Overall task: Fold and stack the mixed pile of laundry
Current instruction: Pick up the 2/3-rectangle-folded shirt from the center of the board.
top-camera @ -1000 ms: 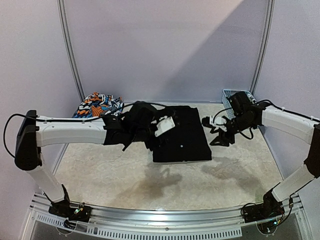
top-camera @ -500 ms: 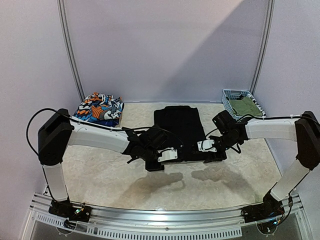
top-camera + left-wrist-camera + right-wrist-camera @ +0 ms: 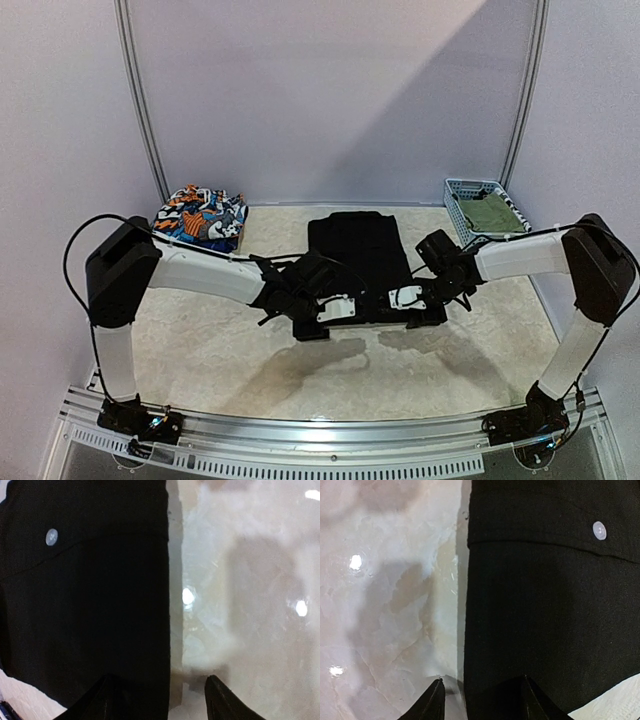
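The folded long black trousers (image 3: 358, 248) lie flat at the centre of the pale marbled table (image 3: 200, 350). At their 2 near corners, the left gripper (image 3: 160, 677) and right gripper (image 3: 482, 679) each straddle the near edge, jaws apart, clamping nothing.

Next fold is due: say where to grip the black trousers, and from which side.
Probably the near edge of the black trousers, from the near side: they lie flat on the table, and that straight edge is free, so fingers can straddle it.
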Motion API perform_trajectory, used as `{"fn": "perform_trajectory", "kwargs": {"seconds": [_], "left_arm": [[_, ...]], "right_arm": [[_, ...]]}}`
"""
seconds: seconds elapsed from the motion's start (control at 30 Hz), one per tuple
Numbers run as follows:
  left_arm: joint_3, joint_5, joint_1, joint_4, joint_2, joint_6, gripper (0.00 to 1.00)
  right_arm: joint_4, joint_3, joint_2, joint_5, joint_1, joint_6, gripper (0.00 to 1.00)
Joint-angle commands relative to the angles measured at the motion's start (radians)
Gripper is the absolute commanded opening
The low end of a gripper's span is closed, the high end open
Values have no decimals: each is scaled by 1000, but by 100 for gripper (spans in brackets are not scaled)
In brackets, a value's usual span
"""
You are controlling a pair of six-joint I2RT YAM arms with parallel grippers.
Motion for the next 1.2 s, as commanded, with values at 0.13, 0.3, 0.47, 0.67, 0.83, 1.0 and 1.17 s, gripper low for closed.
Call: {"fn": "perform_trajectory", "kwargs": {"seconds": [0.13,0.3,0.47,0.67,0.83,1.0,1.17], "left_arm": [[73,-44,11,-52,99,51,57],[77,-81,10,-77,114,79,33],[69,-95,4,-102,56,77,4],[79,-112,-51,-212,-87,27,0],[106,-117,-116,-328,-195,-45,0],[168,-127,-155,-408,-273,-101,0],[242,-168,-146,-398,-277,-95,0]], "right_arm": [[-10,22,74,51,1,18,46],[-23,29,109,64,0,28,15],[-70,8,30,28,4,31,2],[-229,11,-202,-57,20,72,0],[-402,40,-354,-117,26,104,0],[-536,90,-446,-168,25,140,0],[-577,199,-466,-180,25,195,0]]}}
